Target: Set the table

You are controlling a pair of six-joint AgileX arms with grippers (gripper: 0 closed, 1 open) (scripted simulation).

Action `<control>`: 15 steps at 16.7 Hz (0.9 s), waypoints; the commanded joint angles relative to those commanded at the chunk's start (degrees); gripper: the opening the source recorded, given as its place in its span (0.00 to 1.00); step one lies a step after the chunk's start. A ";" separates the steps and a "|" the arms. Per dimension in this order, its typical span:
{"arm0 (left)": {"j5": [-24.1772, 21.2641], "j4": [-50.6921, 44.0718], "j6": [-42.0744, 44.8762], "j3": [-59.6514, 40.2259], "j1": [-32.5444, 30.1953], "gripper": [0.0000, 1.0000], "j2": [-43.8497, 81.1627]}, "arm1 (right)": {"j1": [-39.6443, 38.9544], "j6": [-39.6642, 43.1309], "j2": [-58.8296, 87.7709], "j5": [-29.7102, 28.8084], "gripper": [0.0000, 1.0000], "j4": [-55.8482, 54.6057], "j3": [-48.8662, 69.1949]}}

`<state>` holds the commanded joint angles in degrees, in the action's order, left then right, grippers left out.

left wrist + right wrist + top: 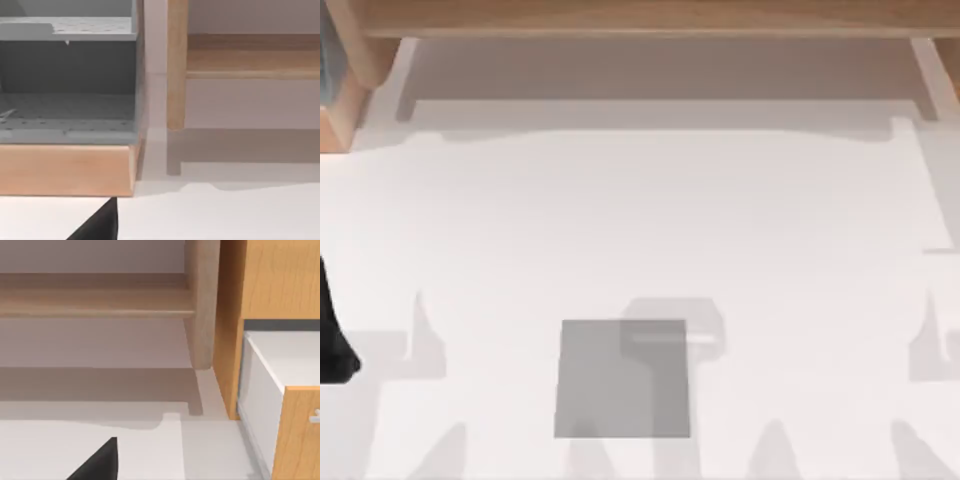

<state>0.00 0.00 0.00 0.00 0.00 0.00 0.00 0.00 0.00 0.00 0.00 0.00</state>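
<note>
Nothing is laid yet: the table [650,220] spreads bare across the view, a grey pad [600,400] near its front edge. Whether either gripper's fingers are parted cannot be told; setting seems unstarted.

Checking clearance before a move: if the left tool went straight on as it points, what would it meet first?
Probably the wooden base under the grey shelf unit; depth is unclear.
</note>
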 joint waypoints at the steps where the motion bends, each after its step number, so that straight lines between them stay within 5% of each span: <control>1: 0.00 0.00 0.00 0.00 0.00 1.00 0.00 | 0.00 0.00 0.00 0.00 1.00 0.00 0.00; 8: 0.00 0.00 0.00 0.00 0.00 1.00 0.00 | 4.66 -1.20 11.17 -1.64 1.00 10.89 12.15; 15: 0.00 0.00 0.00 0.00 0.00 1.00 0.00 | 14.06 -2.94 48.83 -3.72 1.00 37.32 51.93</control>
<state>0.00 0.00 0.00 0.00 0.00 0.00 14.06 -2.94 48.83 -3.72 37.32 51.93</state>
